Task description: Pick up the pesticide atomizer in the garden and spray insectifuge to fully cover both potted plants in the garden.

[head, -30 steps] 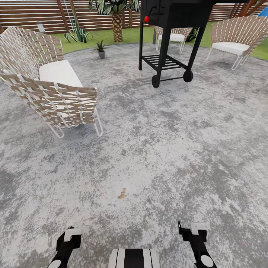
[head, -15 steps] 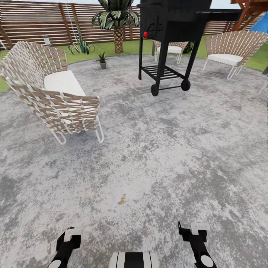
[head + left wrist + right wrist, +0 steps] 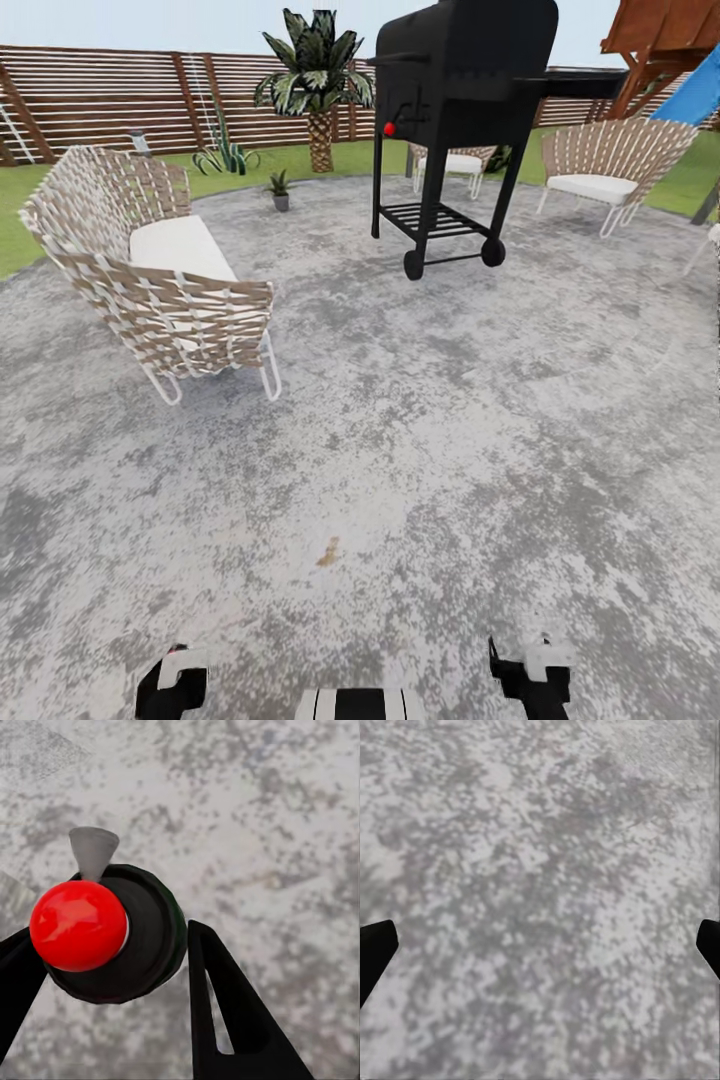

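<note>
One potted plant (image 3: pixel 281 190) stood far off as the view lifted. The left gripper (image 3: pixel 112 967) clenched the pesticide atomizer (image 3: pixel 112 930); the right gripper's (image 3: pixel 540 945) fingers gaped, so the approach remained.

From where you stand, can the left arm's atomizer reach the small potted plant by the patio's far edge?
Probably not: the small potted plant sits far across the grey patio, while the left gripper holds the red-topped atomizer near the base.

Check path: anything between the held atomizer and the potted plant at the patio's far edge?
Nothing visible. Left end effector holds the pesticide atomizer; open patio leads to the potted plant, passing between the woven chair and black grill.
</note>
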Available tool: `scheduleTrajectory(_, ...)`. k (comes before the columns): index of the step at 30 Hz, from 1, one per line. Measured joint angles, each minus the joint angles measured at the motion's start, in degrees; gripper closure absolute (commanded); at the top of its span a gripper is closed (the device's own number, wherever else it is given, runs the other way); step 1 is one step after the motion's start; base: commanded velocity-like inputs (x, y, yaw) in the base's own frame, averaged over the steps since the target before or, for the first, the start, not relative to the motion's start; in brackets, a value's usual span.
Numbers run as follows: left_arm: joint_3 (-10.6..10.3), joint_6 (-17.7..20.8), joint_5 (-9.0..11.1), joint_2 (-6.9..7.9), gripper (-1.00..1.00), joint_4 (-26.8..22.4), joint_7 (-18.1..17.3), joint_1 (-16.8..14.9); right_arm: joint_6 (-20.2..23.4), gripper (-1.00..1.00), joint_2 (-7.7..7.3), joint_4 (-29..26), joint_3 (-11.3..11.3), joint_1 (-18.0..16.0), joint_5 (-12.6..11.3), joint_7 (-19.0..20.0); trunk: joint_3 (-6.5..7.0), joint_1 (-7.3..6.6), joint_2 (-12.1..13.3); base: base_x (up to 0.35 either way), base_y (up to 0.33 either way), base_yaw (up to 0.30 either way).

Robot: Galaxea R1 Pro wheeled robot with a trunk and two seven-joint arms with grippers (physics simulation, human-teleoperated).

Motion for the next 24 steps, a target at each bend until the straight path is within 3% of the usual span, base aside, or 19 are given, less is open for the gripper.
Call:
scheduleTrajectory(4,0.1,-2.7,0.1,0.11,1.00,0.1,0.3,2.5,-4.6,-1.00,-1.17,5.9,-0.1,0.0,-0.1,-0.1,1.22,-0.10,0.1,0.000,0.000,0.000)
scheduleTrajectory(8,0.2,-3.4,0.1,0.33,1.00,0.2,0.6,3.7,-5.8,-1.00,-2.19,8.8,-0.2,0.0,-0.2,-0.1,2.47,-0.21,0.1,0.000,0.000,0.000)
scheduleTrajectory(24,1.9,-3.6,0.1,0.54,1.00,0.2,0.7,4.9,-6.3,-1.00,-1.83,12.6,-0.1,0.0,-0.4,0.0,7.44,-0.62,0.3,0.000,0.000,0.000)
